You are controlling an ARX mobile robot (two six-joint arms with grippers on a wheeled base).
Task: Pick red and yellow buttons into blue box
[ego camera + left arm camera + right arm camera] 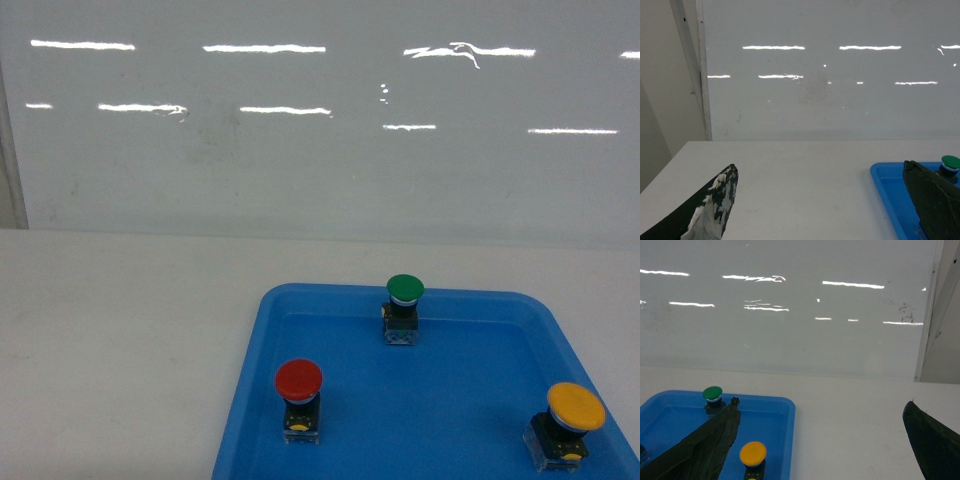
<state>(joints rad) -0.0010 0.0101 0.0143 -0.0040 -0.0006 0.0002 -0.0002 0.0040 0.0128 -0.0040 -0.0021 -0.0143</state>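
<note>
Red button [298, 380]: one, upright in the shallow blue tray [440, 425], near its front-left corner.
Yellow button [575, 407]: one, upright in the same tray, front-right, well apart from the red.
Green button [404, 289]: one, upright by the tray's far wall.
Tray contents: three buttons counted, none touching.
Writing: none I could read on caps or switch blocks.
Table [120, 330]: white, tray resting on it.
My left gripper [820, 210]: fingers spread wide, holding nothing, above bare table left of the tray.
My right gripper [820, 440]: fingers spread wide, holding nothing, left finger [705, 445] over the tray beside the yellow button.
</note>
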